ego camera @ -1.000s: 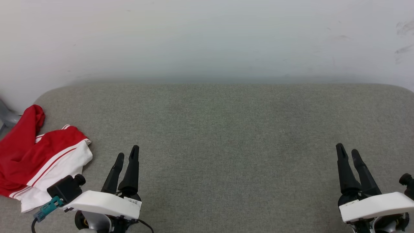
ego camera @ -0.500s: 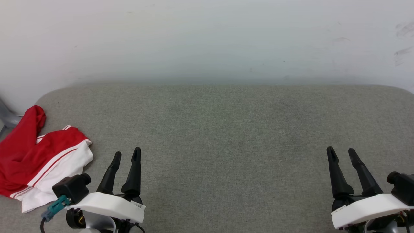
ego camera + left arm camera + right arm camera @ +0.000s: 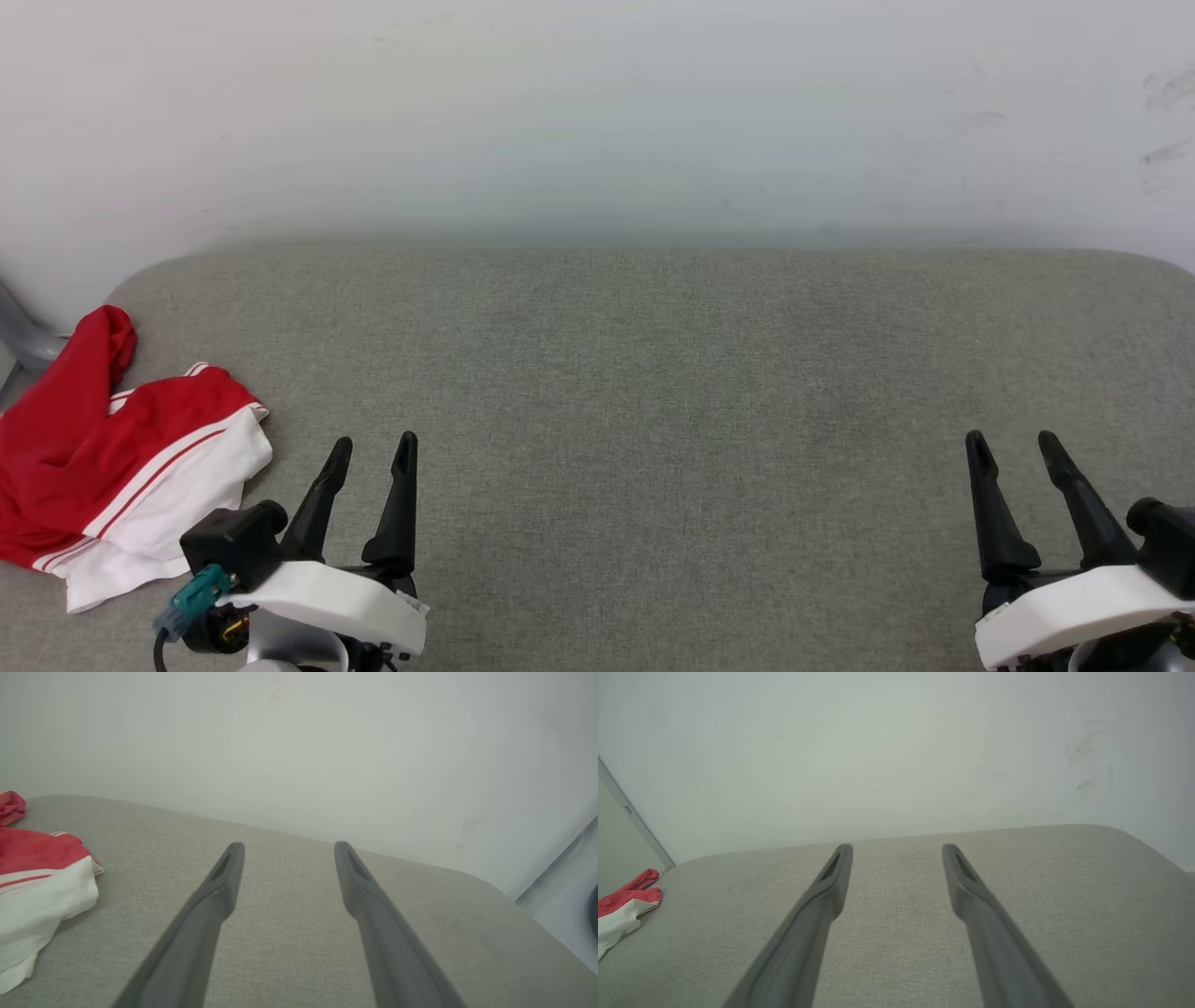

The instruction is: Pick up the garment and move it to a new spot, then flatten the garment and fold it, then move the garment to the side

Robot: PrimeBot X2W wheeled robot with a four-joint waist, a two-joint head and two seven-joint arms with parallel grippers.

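Observation:
The garment (image 3: 103,457) lies crumpled at the left end of the grey padded surface (image 3: 653,373), red cloth with a white panel and a thin red stripe. It also shows at the left edge of the left wrist view as the garment (image 3: 37,882), and small and far left in the right wrist view as the garment (image 3: 623,900). My left gripper (image 3: 373,448) stands open just right of it, apart from the cloth, nothing between its fingers. My right gripper (image 3: 1013,443) is open at the lower right, far from the garment and empty.
A pale wall (image 3: 597,112) rises right behind the padded surface. The surface has rounded corners at the far left and far right. A grey object (image 3: 23,336) pokes in at the left edge beside the garment.
Both grippers' fingers have stayed wide open. The left gripper has shifted slightly right and down in the view; the right one has settled lower. The garment lies as before.

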